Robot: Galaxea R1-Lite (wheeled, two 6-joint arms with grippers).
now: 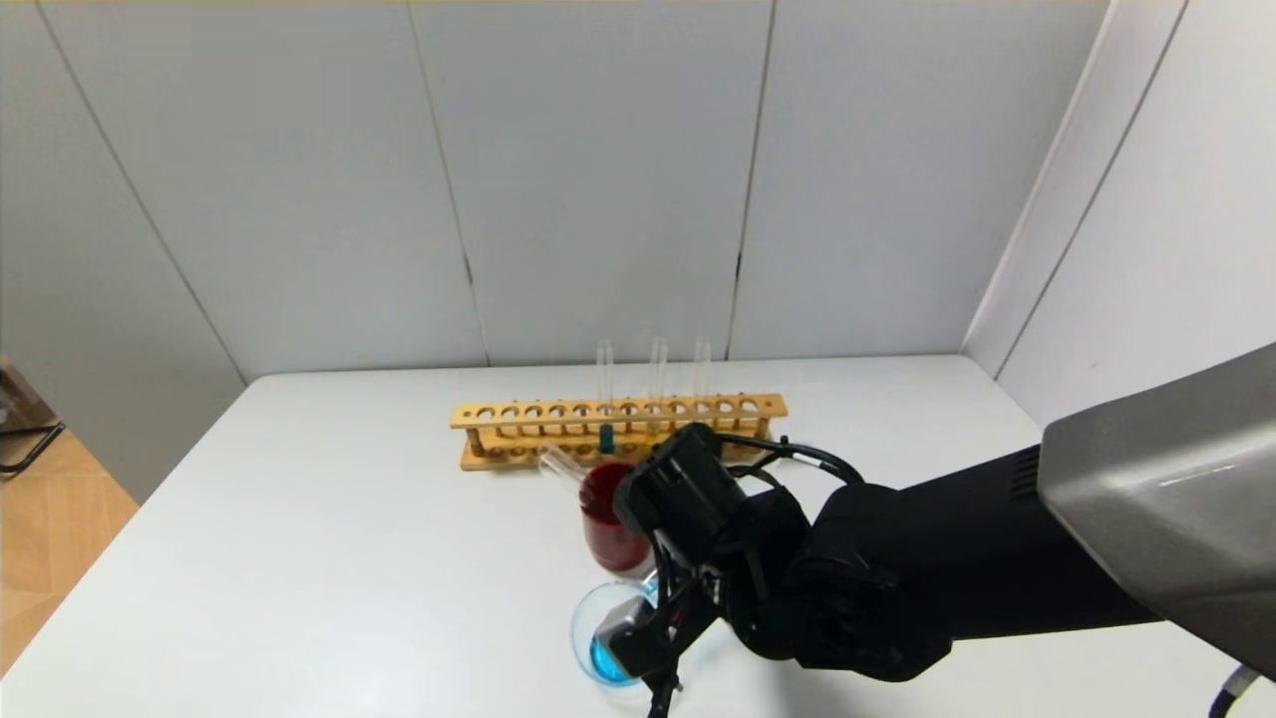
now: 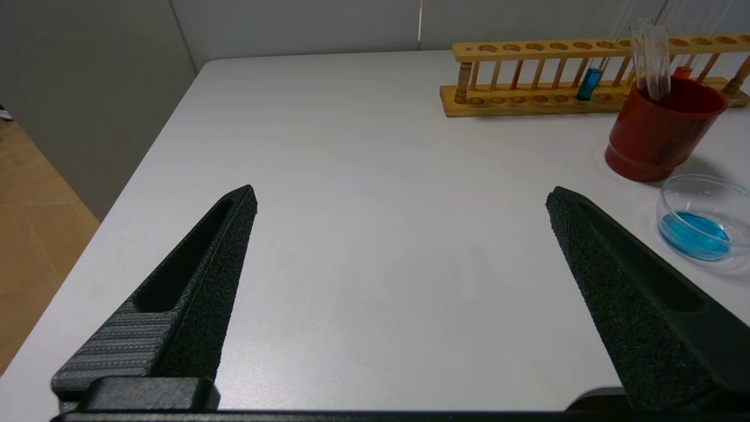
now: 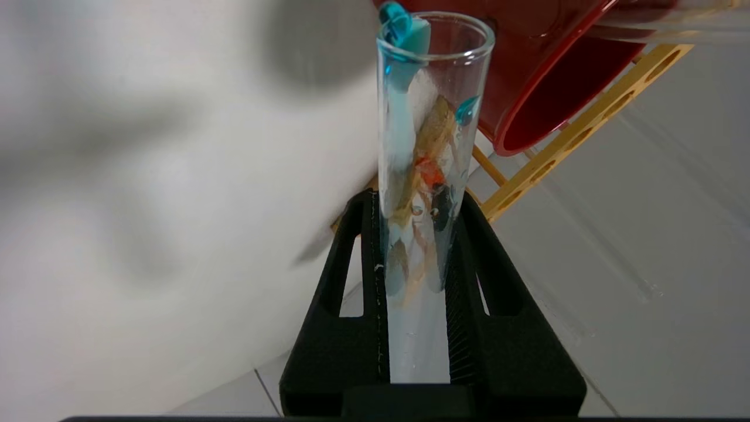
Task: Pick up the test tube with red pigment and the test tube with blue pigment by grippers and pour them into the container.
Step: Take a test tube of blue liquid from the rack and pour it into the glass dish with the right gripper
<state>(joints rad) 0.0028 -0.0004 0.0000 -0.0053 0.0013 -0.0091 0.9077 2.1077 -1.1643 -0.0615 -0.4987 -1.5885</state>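
Observation:
My right gripper (image 3: 415, 202) is shut on the test tube with blue pigment (image 3: 430, 88), which is nearly empty, with blue drops at its mouth. In the head view this gripper (image 1: 648, 648) is tilted down over the container (image 1: 598, 638), a low glass beaker holding blue liquid at the table's front. The beaker also shows in the left wrist view (image 2: 703, 217). The red-orange bottom of the test tube with red pigment (image 2: 681, 71) shows in the rack behind the red cup. My left gripper (image 2: 401, 199) is open and empty over bare table, left of the beaker.
A dark-red cup (image 1: 608, 519) stands just behind the beaker with clear empty tubes (image 2: 650, 58) leaning in it. The wooden rack (image 1: 518, 414) stands farther back with several upright tubes, one holding teal liquid (image 1: 606, 437). Walls close the back and right.

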